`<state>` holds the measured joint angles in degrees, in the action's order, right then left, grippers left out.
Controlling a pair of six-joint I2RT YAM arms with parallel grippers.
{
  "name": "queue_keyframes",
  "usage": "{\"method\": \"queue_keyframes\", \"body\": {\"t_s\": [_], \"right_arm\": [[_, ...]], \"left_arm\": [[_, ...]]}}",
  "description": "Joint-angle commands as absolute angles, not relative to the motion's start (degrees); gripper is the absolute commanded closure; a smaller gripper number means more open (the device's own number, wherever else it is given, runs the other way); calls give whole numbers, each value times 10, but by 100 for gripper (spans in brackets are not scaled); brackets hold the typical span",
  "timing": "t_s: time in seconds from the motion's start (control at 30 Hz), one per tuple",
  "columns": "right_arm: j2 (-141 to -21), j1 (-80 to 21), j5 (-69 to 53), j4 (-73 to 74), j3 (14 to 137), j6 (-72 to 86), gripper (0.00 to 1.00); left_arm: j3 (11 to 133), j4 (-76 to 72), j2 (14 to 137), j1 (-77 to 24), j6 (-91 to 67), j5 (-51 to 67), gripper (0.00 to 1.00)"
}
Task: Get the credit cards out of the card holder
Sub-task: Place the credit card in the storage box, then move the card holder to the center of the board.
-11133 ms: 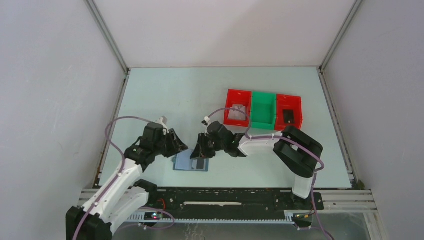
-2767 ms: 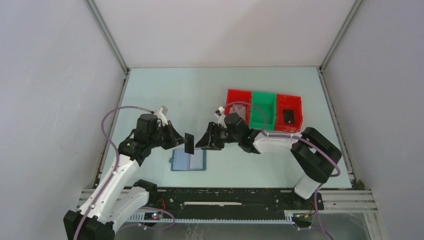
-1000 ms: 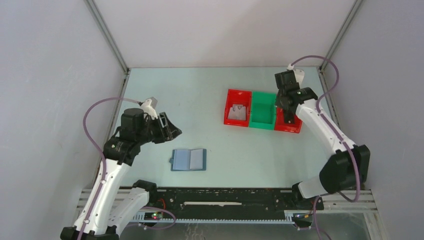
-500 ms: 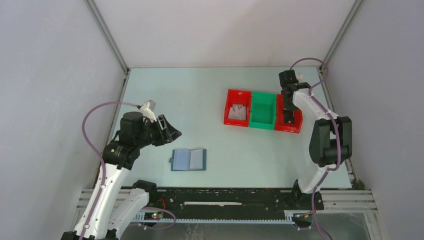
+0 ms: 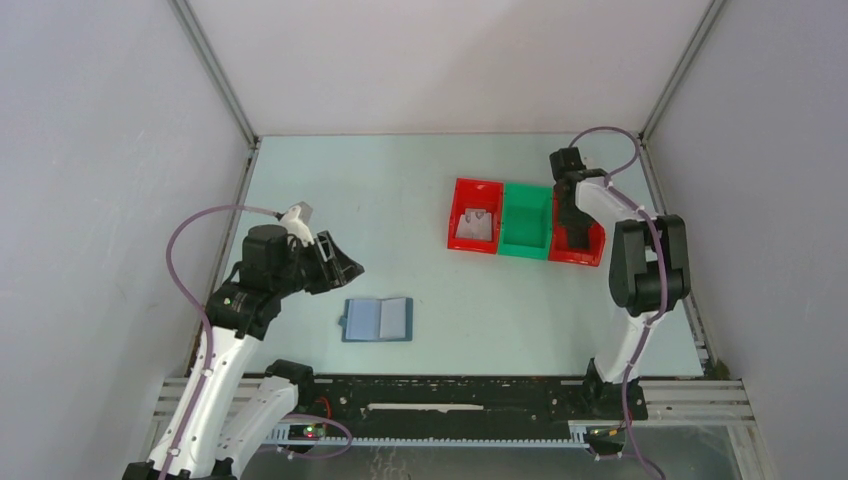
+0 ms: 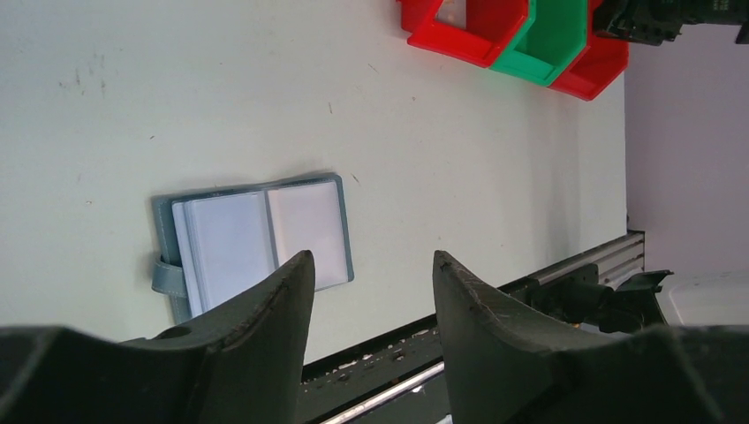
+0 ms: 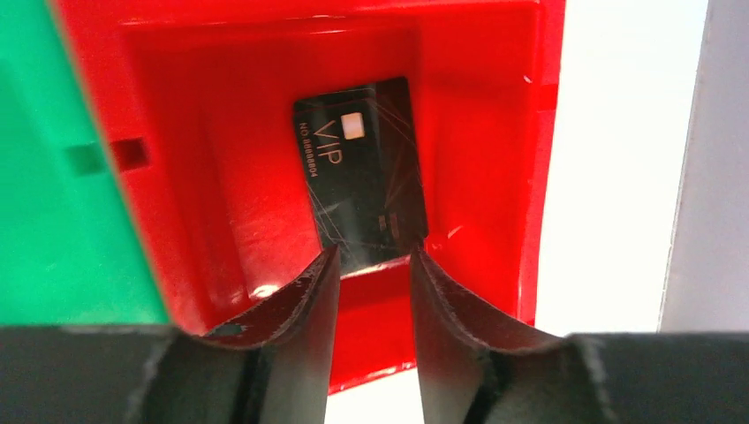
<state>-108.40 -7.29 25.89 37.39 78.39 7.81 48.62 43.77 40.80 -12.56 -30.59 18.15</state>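
Delivery of a card looks like the step in hand. The right hand (image 7: 374, 253) hangs over the far-right red plastic bin (image 7: 481, 132), its two dark fingers set a little apart. Nothing is pinched between them, and the glossy black credit card marked "VIP" (image 7: 359, 168) lies face-up on the bin floor just beyond the fingertips. The card reads as let go, though the wrist view does not settle whether its near edge touches the fingers.

The left hand (image 6: 371, 258) hovers above the pale bench (image 5: 380, 200) with its jaws partly open and empty.

The small soft blue-teal bifold card holder (image 6: 256, 240) lies opened flat near the front edge of the bench, well apart from the bins. It shows a darker teal border, a little strap tab on one side and two pale inner panels — one bluish-white, the other faintly pinkish-grey. Whether a card sits in either pocket cannot be told from these views.

A grey card (image 5: 478, 217) rests in the left red plastic bin (image 5: 458, 215), and the green plastic bin (image 5: 527, 225) between the two red ones shows nothing inside.

The next move probably calls for lifting the right hand clear of the bin without dragging the black card, then checking the holder's pockets. If a card remains, one hand would likely need to pin the soft, floppy holder down while the other draws out the thin edge.
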Motion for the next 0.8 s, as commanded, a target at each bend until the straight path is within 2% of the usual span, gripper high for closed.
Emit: {"method": "queue_keyframes", "body": {"t_s": [0.0,0.1,0.27,0.43,0.6,0.77], "right_arm": [[-985,-83,217,364,801,89,53],[-926,-83,188,375,806,96,50],[-840,-92,110,393,799,135,50],[-766,-177,-27,328,723,211,50],[-778,-311,-125,213,639,319,51],[-848,-410,-200,56,556,438,52]], "left_arm": [[471,412,404,-122,-305,202,42],[460,398,414,-122,-306,221,42],[441,382,440,-123,-309,226,42],[409,369,484,-126,-319,213,43],[369,333,503,-139,-345,210,44],[375,374,504,-137,-367,114,44]]}}
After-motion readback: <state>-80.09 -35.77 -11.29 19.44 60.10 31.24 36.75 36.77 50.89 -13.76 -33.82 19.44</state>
